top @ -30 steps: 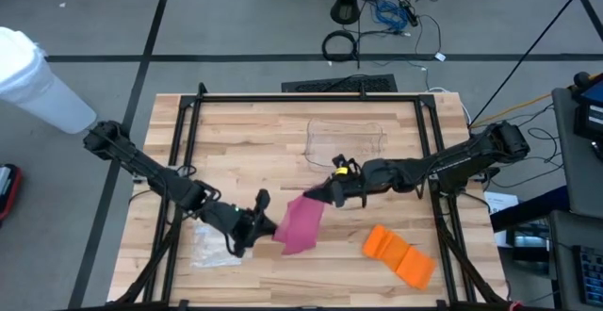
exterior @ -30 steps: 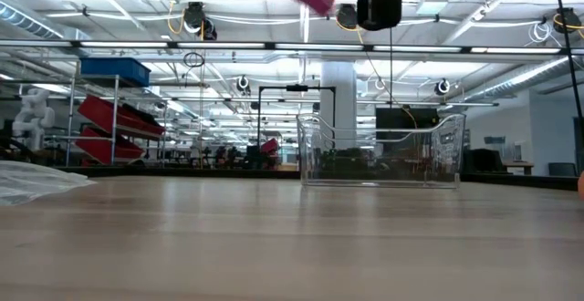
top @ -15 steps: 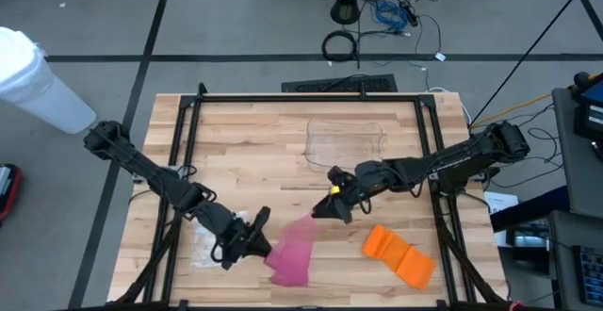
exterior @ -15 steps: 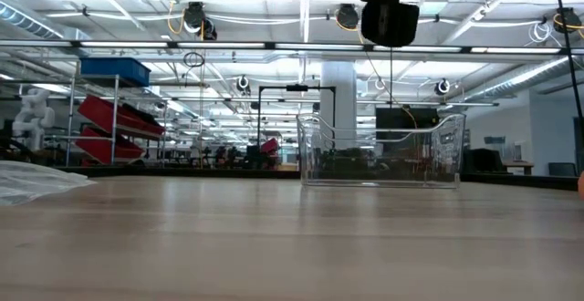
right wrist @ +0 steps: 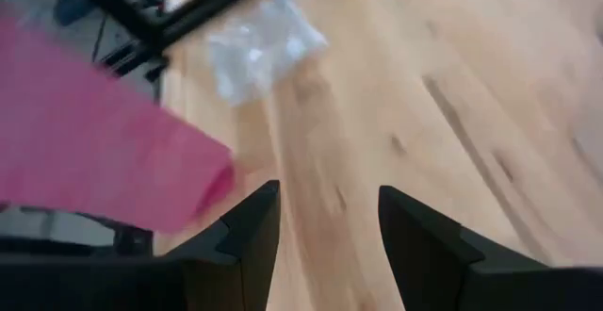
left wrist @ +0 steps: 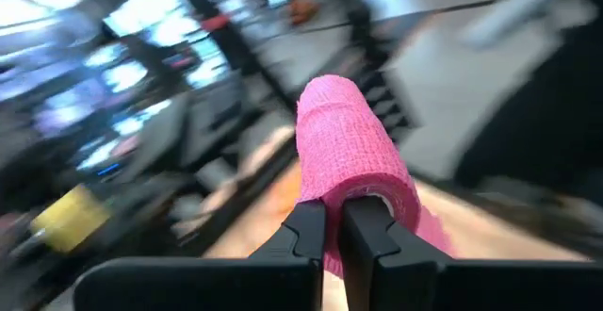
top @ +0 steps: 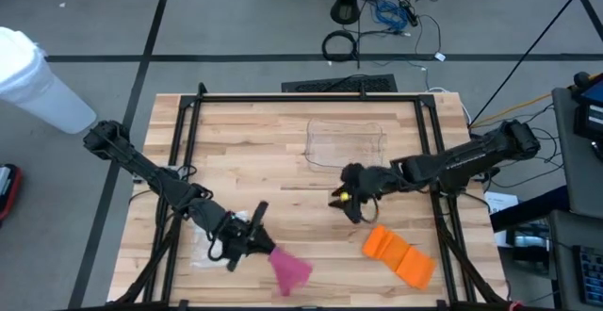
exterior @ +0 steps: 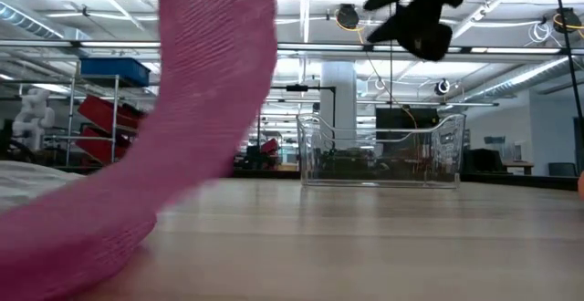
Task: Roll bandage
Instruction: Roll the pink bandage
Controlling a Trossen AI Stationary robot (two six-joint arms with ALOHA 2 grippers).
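Bandage [top: 290, 269] lower, right tool [top: 350, 205] apart

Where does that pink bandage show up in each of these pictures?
High view: pink bandage at the table's near edge, by the left claw.
Low view: bandage fills the left side.
Left wrist view: bandage pinched in that claw.
Right wrist view: bandage nearer than the plastic bag, also in the high view.
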